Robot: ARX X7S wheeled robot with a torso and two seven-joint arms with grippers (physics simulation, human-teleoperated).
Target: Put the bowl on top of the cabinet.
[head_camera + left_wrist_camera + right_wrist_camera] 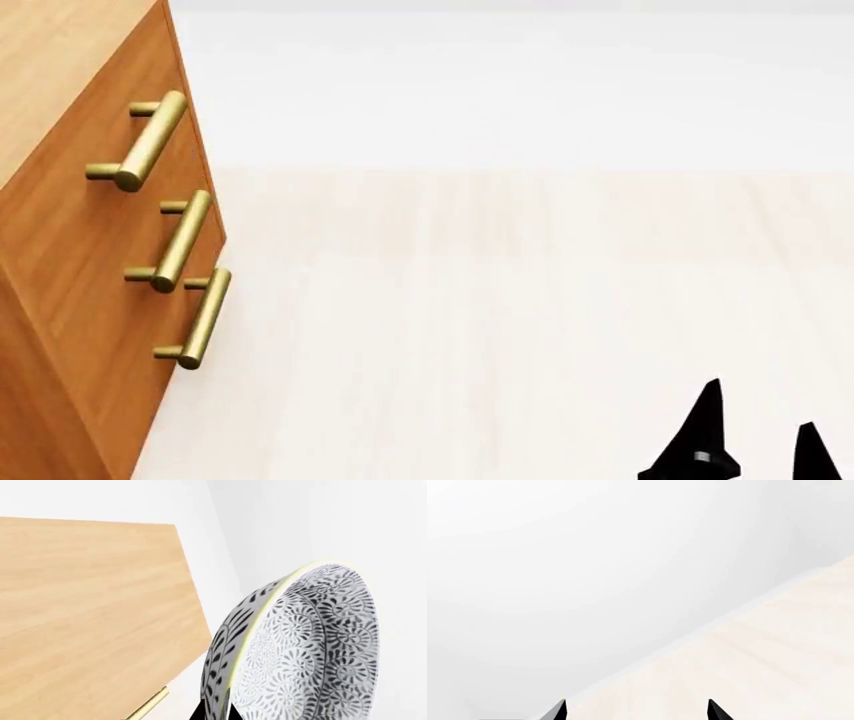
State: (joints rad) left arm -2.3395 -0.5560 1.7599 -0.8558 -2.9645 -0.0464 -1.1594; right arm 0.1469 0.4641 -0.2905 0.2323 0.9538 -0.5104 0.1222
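Observation:
In the left wrist view the bowl (313, 650), white with a dense dark-grey floral pattern and a pale rim, is tilted on its side and held up in the air. My left gripper (215, 711) is shut on its rim, one black fingertip on each side of the wall. The cabinet's light wooden top (87, 615) lies beside and below the bowl, with a brass handle (150, 707) at its edge. In the head view the cabinet (80, 250) stands at the left. My right gripper (635, 709) is open and holds nothing; its fingertips (701, 430) show at the lower right.
Three brass bar handles (180, 240) stick out from the cabinet's drawer fronts. A pale wooden floor (534, 330) spreads to the right of the cabinet, and a white wall (507, 80) rises behind it.

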